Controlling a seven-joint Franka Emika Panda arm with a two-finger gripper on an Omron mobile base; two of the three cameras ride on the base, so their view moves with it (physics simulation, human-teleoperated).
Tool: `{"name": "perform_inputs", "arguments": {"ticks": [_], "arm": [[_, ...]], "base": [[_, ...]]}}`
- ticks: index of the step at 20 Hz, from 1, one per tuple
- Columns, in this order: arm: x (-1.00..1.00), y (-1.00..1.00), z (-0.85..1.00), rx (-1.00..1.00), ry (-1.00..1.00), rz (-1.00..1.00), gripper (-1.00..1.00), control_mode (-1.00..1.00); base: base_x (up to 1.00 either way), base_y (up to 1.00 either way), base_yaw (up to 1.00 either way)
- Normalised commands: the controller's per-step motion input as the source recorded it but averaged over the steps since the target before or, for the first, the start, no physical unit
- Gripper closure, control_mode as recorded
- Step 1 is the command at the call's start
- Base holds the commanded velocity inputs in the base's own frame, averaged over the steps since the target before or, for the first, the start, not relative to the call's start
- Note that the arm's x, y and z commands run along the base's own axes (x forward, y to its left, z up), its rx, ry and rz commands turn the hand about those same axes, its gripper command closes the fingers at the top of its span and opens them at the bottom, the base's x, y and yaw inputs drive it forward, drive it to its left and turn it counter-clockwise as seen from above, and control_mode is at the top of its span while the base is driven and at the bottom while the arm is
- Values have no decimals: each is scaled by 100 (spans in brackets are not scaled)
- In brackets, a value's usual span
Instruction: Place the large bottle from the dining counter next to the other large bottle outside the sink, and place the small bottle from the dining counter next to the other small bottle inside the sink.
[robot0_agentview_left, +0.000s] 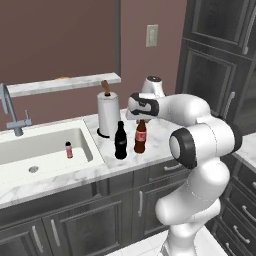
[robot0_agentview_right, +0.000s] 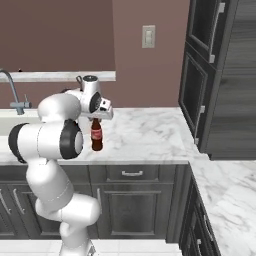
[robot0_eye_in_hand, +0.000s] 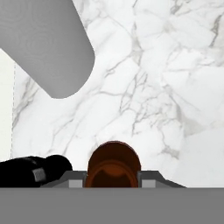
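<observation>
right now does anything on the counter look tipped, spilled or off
Nothing stands out. The brown bottle stands upright beside the black bottle on the counter, with the end effector shut on its neck. The small bottle stands upright in the sink.

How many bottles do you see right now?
3: the brown large bottle in the gripper over the counter, the other large bottle beside it, a small bottle in the sink.

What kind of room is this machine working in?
A rendered home kitchen, it seems: a white sink with a steel tap sunk in a marbled counter, dark cabinets below, and a paper towel roll by two cola-style bottles.
</observation>
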Motion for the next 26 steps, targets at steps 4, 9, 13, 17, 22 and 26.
{"name": "perform_inputs", "arguments": {"ticks": [4, 9, 13, 17, 22, 26], "arm": [[16, 1, -3, 0, 0, 0, 100, -100], [7, 1, -17, -2, 1, 0, 100, -100], [0, 0, -24, -2, 0, 0, 100, -100], [0, 0, -27, -2, 0, 0, 100, -100], [0, 0, -2, 0, 1, 0, 100, -100], [0, 0, 0, 0, 0, 0, 100, -100]], "base": [[0, 0, 0], [0, 0, 0], [0, 0, 0], [0, 0, 0], [0, 0, 0], [0, 0, 0]]}}
